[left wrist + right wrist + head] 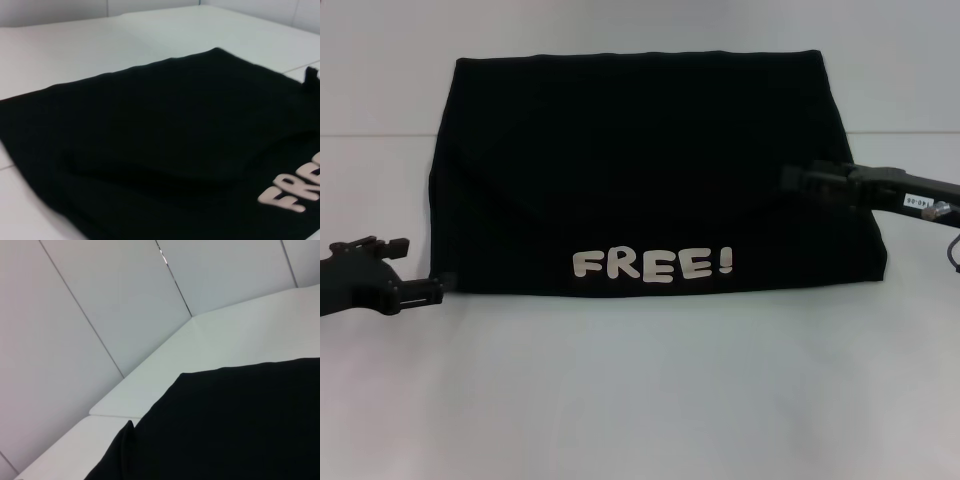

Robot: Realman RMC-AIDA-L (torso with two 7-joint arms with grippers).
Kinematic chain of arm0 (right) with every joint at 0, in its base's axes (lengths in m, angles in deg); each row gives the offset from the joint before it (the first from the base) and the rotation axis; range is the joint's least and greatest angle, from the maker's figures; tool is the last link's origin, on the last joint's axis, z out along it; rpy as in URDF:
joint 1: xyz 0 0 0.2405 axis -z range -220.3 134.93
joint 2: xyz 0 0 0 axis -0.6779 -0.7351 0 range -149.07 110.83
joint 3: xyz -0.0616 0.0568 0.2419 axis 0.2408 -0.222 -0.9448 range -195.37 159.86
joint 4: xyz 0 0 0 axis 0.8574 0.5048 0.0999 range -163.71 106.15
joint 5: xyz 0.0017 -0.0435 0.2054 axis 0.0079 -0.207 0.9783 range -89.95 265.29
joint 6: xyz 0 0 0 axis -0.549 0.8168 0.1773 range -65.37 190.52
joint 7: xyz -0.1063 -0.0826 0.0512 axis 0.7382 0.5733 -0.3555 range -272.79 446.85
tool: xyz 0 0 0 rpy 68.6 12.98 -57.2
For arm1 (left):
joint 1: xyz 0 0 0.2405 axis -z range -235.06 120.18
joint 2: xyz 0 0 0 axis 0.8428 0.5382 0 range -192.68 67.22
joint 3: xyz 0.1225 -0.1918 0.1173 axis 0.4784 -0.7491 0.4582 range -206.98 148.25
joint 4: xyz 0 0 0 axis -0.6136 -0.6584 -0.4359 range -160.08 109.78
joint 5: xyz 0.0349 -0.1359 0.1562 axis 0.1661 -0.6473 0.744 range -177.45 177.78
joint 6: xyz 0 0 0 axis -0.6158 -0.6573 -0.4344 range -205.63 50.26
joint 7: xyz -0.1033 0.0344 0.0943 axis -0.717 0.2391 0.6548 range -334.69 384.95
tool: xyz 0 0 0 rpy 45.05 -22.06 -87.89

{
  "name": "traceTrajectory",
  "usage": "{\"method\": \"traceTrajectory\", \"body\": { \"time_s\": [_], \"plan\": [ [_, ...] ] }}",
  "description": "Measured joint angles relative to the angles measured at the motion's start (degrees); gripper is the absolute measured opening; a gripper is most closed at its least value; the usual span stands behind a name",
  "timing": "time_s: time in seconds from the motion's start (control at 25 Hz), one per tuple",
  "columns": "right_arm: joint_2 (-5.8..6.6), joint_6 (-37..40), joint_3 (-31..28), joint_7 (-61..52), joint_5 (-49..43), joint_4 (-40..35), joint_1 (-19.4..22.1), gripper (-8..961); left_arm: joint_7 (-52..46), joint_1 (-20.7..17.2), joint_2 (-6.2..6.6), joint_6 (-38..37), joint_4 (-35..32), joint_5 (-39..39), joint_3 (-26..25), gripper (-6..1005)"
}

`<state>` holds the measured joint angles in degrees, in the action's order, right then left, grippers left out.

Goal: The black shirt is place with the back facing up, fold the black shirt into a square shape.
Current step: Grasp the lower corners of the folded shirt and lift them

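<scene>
The left gripper (432,289) is sitting at the near-left corner of the black shirt (650,170) — it is open, not pinching the cloth. The right gripper (790,178) is hovering over the right edge. The shirt is lying flat on the white table (640,400) — "FREE!" print (651,264) facing up, probably awaiting a fold.

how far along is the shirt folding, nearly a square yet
Not yet, it seems: the soft black fabric shirt lies wide and flat in a broad trapezoid on the white table, pale "FREE!" lettering facing up. The left pincer sits at its near left corner, the right pincer over its right side. Perhaps one squaring fold remains.
</scene>
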<state>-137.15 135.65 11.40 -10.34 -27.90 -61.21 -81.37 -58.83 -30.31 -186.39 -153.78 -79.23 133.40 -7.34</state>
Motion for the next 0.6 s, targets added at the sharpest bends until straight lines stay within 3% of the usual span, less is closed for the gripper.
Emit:
{"method": "traceTrajectory", "body": {
  "time_s": [0.6],
  "plan": [
    [0.08,-0.7,-0.1,-1.8,1.7,0.1,-0.3,714,0.2,1.5,-0.40,11.2,5.1,4.6,7.8,876]
  ]
}}
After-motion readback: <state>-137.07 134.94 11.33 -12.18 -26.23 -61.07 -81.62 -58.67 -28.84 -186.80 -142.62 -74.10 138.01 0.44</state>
